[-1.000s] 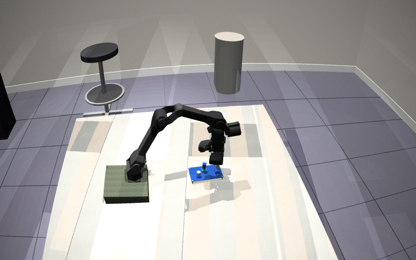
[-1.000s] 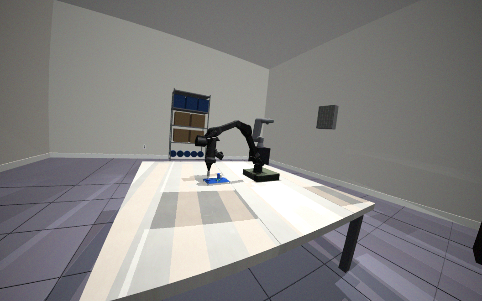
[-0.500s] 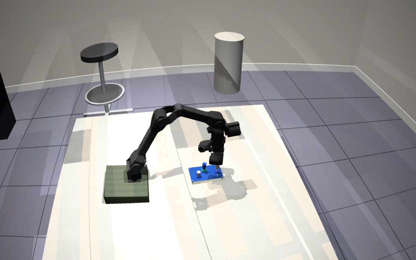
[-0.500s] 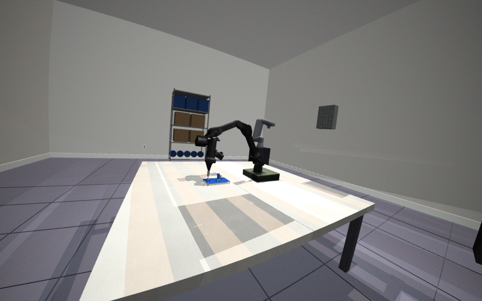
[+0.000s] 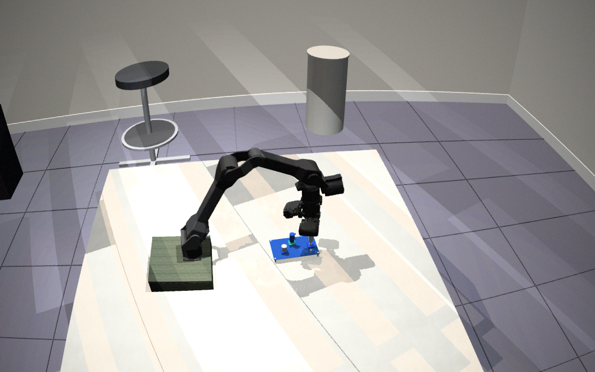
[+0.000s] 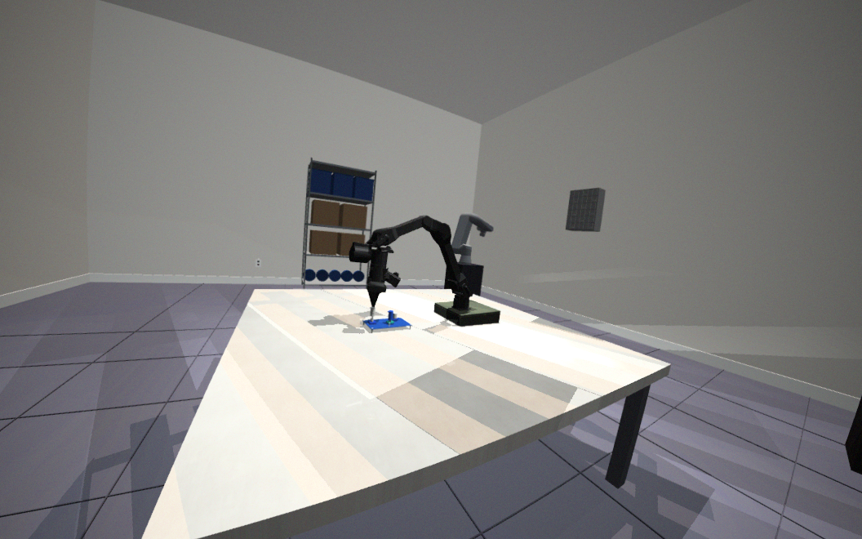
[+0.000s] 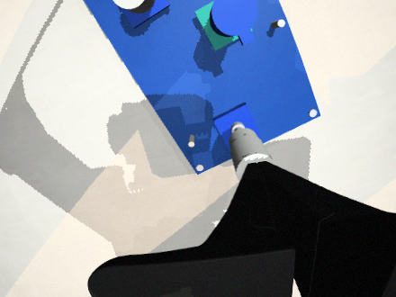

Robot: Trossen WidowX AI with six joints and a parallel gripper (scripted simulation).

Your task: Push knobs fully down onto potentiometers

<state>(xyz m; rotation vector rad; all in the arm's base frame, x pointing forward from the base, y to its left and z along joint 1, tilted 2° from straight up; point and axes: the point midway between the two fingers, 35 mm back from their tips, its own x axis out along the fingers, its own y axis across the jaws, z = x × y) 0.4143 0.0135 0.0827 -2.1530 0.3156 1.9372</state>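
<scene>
The blue circuit board [image 5: 298,253] [image 6: 397,326] [image 7: 180,85] stands on short legs. My gripper [image 5: 309,234] [image 6: 373,307] [image 7: 256,171] is shut and empty, with its tips at the top of a slim grey knob [image 5: 311,240] [image 6: 372,314] [image 7: 247,145]. This knob stands over a blue potentiometer [image 7: 229,121], with a bit of shaft showing below it. A blue knob [image 5: 292,237] [image 6: 390,314] [image 7: 236,15] stands over a green potentiometer [image 7: 221,42]; its gap is unclear. A white knob [image 5: 284,247] [image 7: 131,2] is on another blue potentiometer [image 7: 152,14]. The fingertips hide part of the grey knob's top.
Small upright pins [image 7: 191,141] [image 7: 278,23] stick up from the board near the knobs. The arm's green base block [image 5: 180,267] [image 6: 467,312] stands on the table, to the left of the board in the top view.
</scene>
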